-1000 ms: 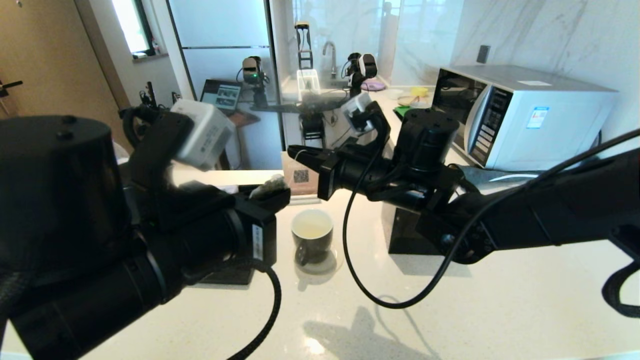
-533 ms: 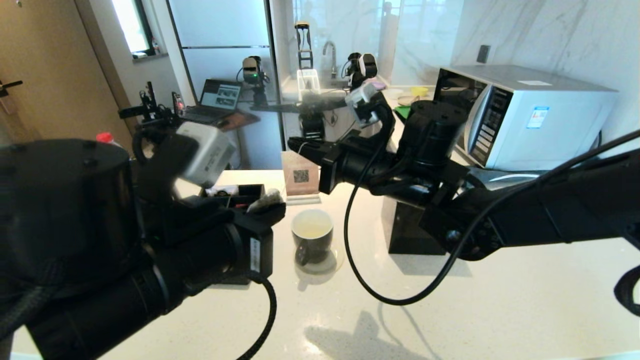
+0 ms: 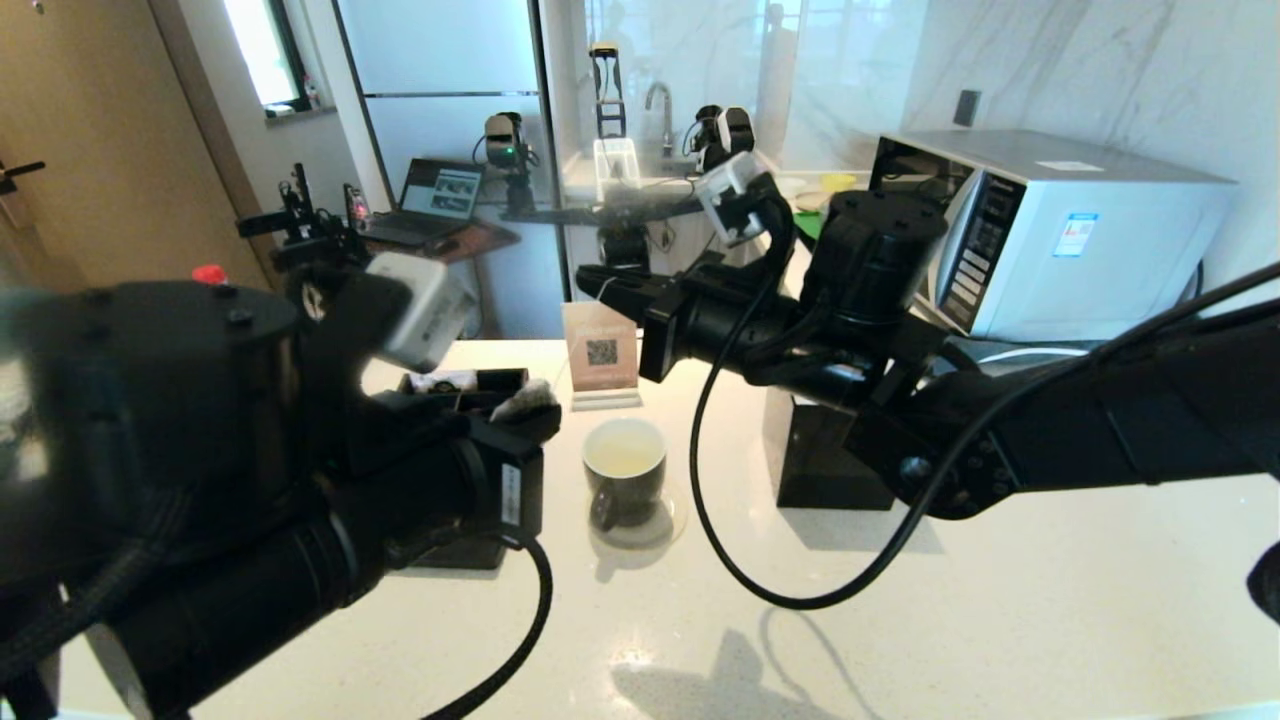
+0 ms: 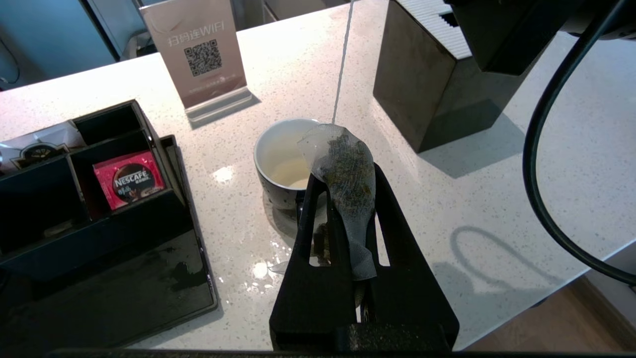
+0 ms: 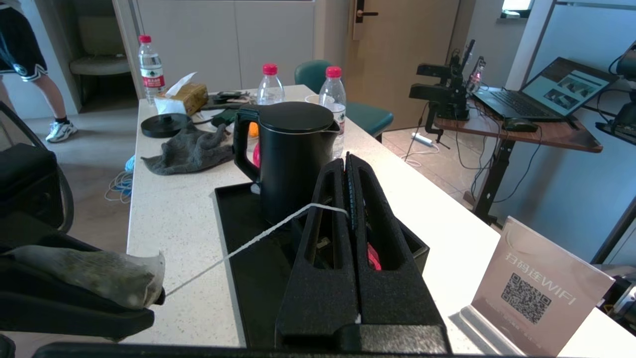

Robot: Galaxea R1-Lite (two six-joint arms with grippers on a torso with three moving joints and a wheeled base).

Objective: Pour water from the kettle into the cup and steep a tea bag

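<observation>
- My left gripper (image 4: 343,186) is clamped on the tea bag (image 4: 345,176), holding it in the air just above and beside the cup (image 4: 280,161); the bag sticks out past the fingertips but is still to the left of the cup
- My right gripper (image 5: 348,169) has its fingers pressed together on the white string (image 5: 248,241), which runs taut from there across to the tea bag in the left gripper
- In the head view the right gripper (image 3: 600,285) sits higher than the cup (image 3: 624,470) and behind it, in front of the QR sign (image 3: 602,352)
- The cup stands on the white counter (image 3: 900,620), with pale yellowish water (image 3: 622,460) low inside it
- The kettle (image 5: 293,154) stands upright, lid on, on the black tray (image 5: 243,258) well to the left of the cup
- A red Nescafé packet (image 4: 130,180) lies in the black organiser (image 4: 74,199) beside the cup
- A dark block (image 4: 432,89) stands on the counter on the cup's other side
</observation>
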